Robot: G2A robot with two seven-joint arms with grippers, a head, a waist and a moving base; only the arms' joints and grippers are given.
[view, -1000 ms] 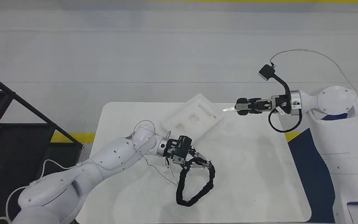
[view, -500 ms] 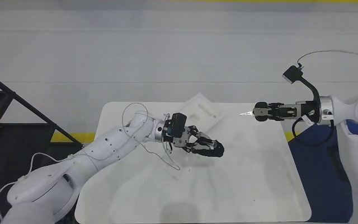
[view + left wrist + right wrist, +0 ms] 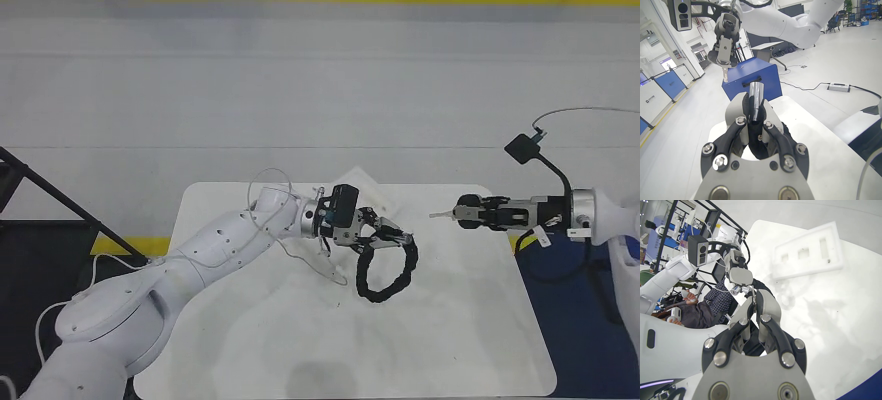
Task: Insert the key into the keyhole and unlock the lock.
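Left pincer (image 3: 753,106) clamps lock (image 3: 756,92), right pincer (image 3: 462,213) key (image 3: 725,73)

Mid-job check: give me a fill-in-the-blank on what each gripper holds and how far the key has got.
1. The left gripper is shut on the lock, whose black cable forms a ___.
2. The right gripper is shut on the ___.
3. Its tip has not yet entered the lock's ___.
Missing words: loop; key; keyhole.

One lock (image 3: 756,94), one key (image 3: 725,73), one foam tray (image 3: 810,265), one table (image 3: 450,330).
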